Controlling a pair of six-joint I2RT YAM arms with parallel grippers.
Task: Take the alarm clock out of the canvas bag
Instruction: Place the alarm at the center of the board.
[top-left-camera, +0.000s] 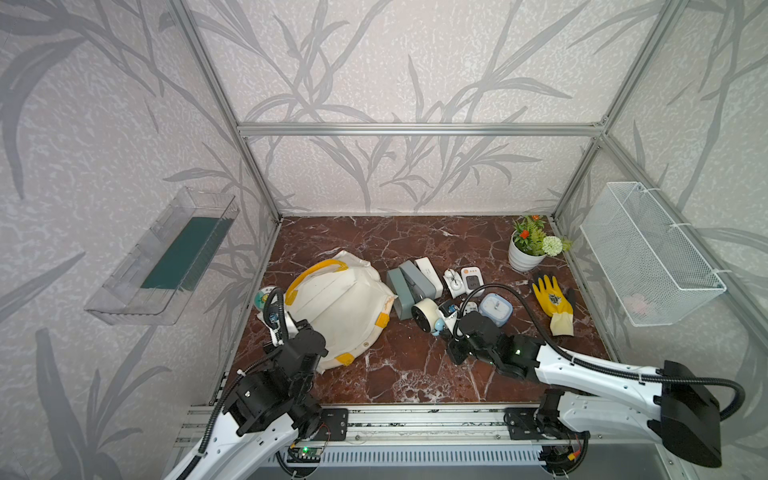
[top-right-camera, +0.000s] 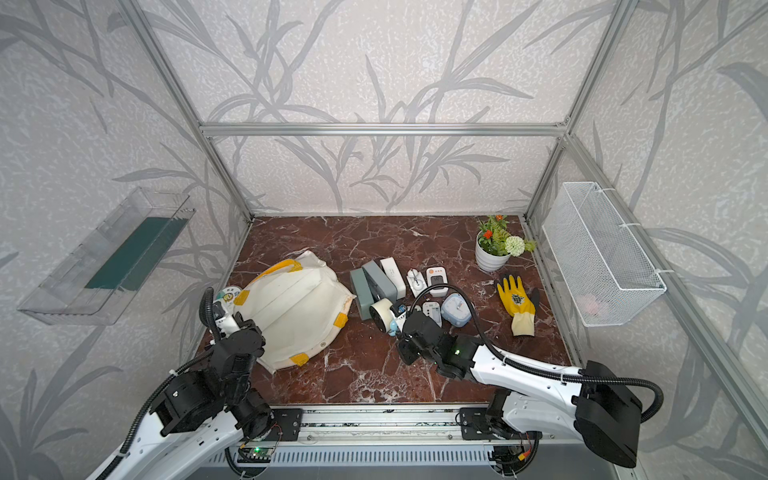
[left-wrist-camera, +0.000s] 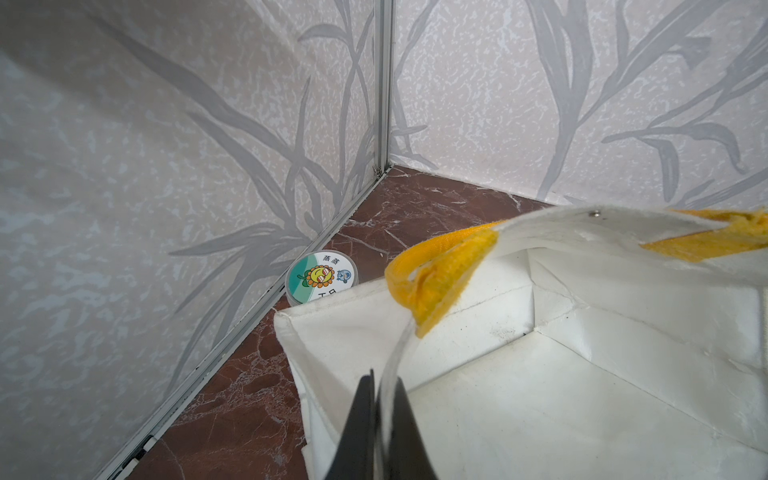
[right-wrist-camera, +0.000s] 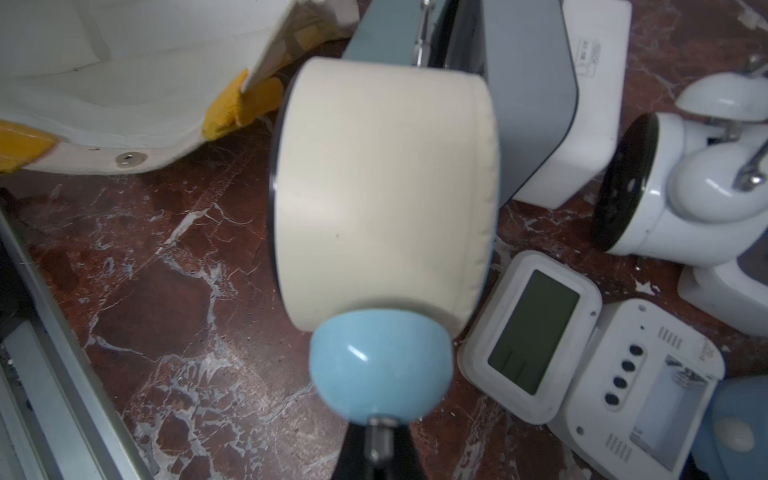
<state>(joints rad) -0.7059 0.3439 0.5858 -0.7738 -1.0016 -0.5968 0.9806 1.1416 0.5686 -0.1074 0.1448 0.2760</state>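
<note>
By the left edge of the tabletop (top-left-camera: 395, 374), a round sunflower-label tin (left-wrist-camera: 322, 278) is being half covered by a corner of the canvas bag (top-left-camera: 340, 307). The bag's rim is being pinched in the clenched left gripper (left-wrist-camera: 384, 380), close to a yellow handle (left-wrist-camera: 436, 282), and the mouth is being held agape. Only bare lining is being shown inside in the left wrist view. The cloth is being judged soft and limp, likely to sag once let go.

Right of the bag, near the middle of the tabletop and clear of the mouth, the alarm clock (right-wrist-camera: 382, 187) is being gripped. The right gripper (right-wrist-camera: 380, 428) is clamped on the small metal stud at the crown of the blue bell (right-wrist-camera: 380, 365). Whether the clock is being borne by the tabletop cannot be told.

The cream drum is being judged light, rigid and smooth, hence slippery. The stud is being judged a thin hold about which the body could swing, and a grip across the drum is being judged steadier.

Further right, the clock is being crowded by other clocks (right-wrist-camera: 536, 332). A yellow glove (top-left-camera: 552, 297) is being left near the right edge.
</note>
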